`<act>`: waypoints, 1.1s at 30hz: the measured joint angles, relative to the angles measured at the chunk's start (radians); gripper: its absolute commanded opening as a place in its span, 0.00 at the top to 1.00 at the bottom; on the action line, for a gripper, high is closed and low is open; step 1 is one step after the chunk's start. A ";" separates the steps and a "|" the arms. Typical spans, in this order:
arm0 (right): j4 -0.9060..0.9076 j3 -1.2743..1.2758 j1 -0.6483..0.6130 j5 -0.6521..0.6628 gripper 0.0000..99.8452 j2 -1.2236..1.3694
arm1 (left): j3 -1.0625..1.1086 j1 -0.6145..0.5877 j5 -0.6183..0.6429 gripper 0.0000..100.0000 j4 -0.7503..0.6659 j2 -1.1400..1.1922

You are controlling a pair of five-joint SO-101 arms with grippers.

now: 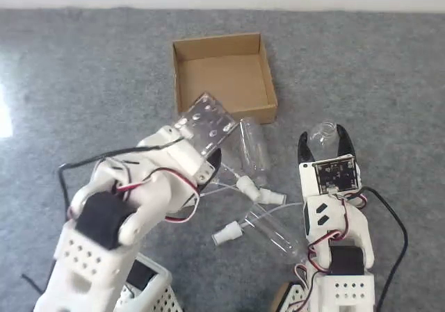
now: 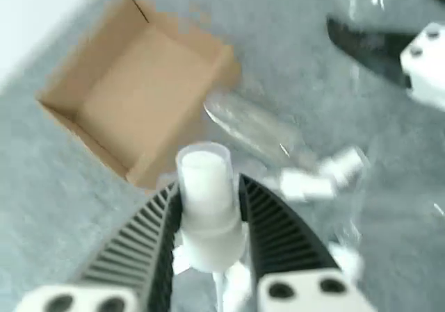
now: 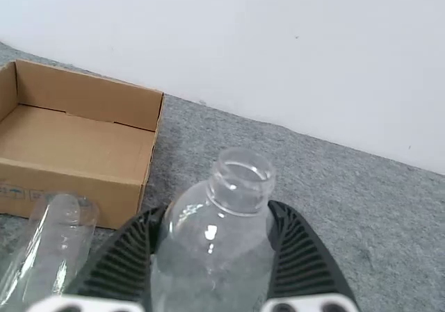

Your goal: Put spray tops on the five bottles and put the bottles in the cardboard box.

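My left claw [image 2: 208,190] was closed on the white plastic spray top [image 2: 206,218], jaws pressing its cylindrical body from both sides, in the lower centre of the left wrist view. My right claw [image 3: 217,215] gripped the clear plastic bottle [image 3: 215,253] upright around its shoulder, with the open neck standing above the jaws, at the centre right of the high view.

Handling judgement:
- The bottle looked empty, so probably light, thin-walled and smooth. A hard squeeze would likely dent it, and a loose one would let it slip or turn. The shoulder just below the neck seemed the stiffest place to hold.
- The spray top looked rigid and light. Its straight sides seemed the best place to hold it.

The open brown cardboard box [image 1: 217,46] sat at the upper centre of the grey tabletop [image 1: 83,83]. Two more clear bottles [image 1: 254,145] lay on the tabletop, one just in front of the box and one nearer my arms.
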 measured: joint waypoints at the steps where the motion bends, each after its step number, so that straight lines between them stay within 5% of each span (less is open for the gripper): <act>1: 0.000 0.000 0.000 0.000 0.99 0.000 | 0.000 -0.009 0.000 0.99 -0.018 -0.011; 19: 0.000 0.000 0.000 0.000 0.99 0.000 | 0.000 -0.037 0.141 0.99 -0.334 -0.041; 33: 0.000 -0.077 -0.130 0.000 0.99 0.000 | 0.000 -0.092 0.292 0.99 -0.348 -0.041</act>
